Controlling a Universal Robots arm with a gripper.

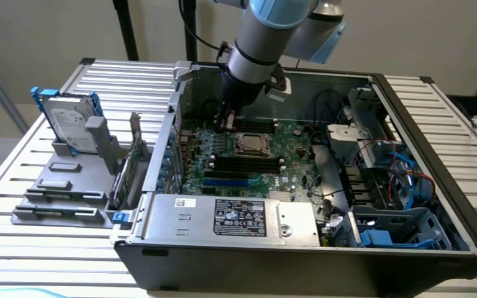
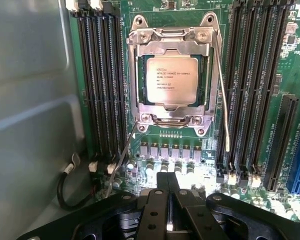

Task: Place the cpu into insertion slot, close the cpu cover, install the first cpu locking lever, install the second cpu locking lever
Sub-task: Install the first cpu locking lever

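Note:
The cpu (image 2: 171, 79), its silvery printed face up, lies in the insertion slot (image 2: 146, 119) on the green board. The cpu cover (image 2: 170, 36) is down over it, framing the chip in its window. Two thin wire locking levers stand free of the socket: one (image 2: 222, 100) runs along one side, the other (image 2: 121, 160) slants away from a near corner. My gripper (image 2: 169, 200) is shut with nothing between its fingers and hovers over the board a short way from the socket. In the exterior view my gripper (image 1: 228, 119) hangs inside the open case to the left of the slot (image 1: 252, 144) and slightly behind it.
Long black memory slots (image 2: 97, 75) (image 2: 250, 90) flank the socket. A grey case wall (image 2: 30, 100) stands close beside them. The power supply (image 1: 238, 217) sits at the case's front, a blue drive cage (image 1: 387, 230) at the exterior view's right, a hard drive (image 1: 69, 121) outside.

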